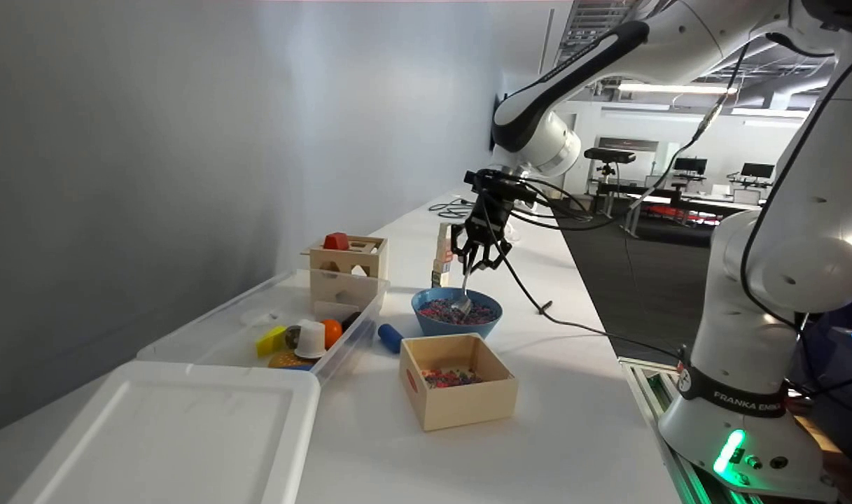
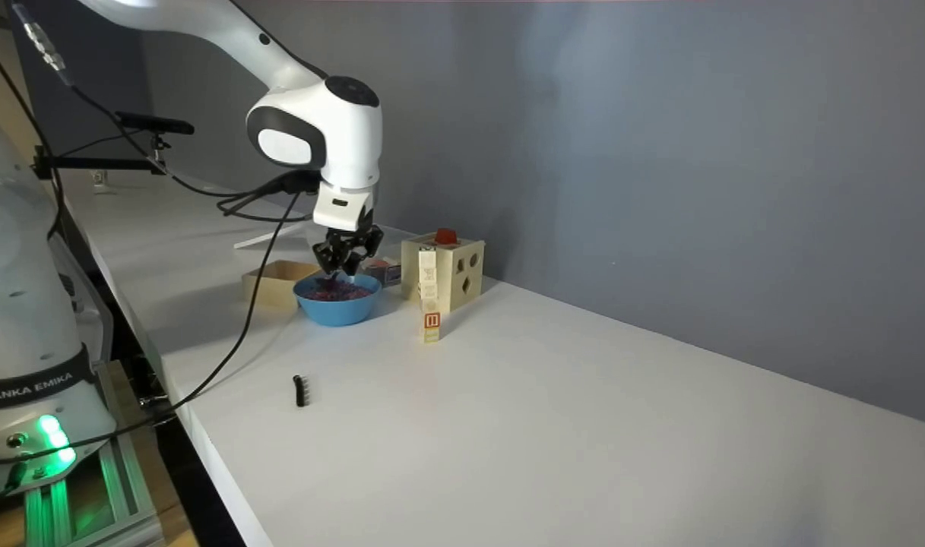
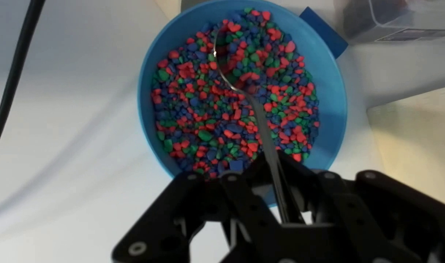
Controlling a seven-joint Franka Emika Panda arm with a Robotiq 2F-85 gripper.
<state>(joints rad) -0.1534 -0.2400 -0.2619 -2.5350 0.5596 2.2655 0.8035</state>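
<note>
My gripper (image 3: 271, 157) is shut on a metal spoon (image 3: 264, 129), its handle running up between the black fingers. The spoon slants down so that its head lies among red, green and blue pebbles (image 3: 204, 135) in a blue bowl (image 1: 454, 328). Whether the spoon head carries pebbles of its own is hard to tell. In both exterior views the gripper stands just above the bowl, pointing down. Beside the bowl is an open wooden box (image 1: 461, 408) with some of the same pebbles on its floor.
A clear bin (image 1: 208, 329) of toys and a white lid (image 1: 187, 427) lie along the wall side. Nearby stand a wooden shape-sorter box (image 2: 466, 277), a thin block tower (image 2: 429, 296) and a blue cylinder (image 1: 390, 337). A black cable (image 1: 517, 280) hangs beside the gripper; a small black comb-like piece (image 2: 301, 391) lies apart.
</note>
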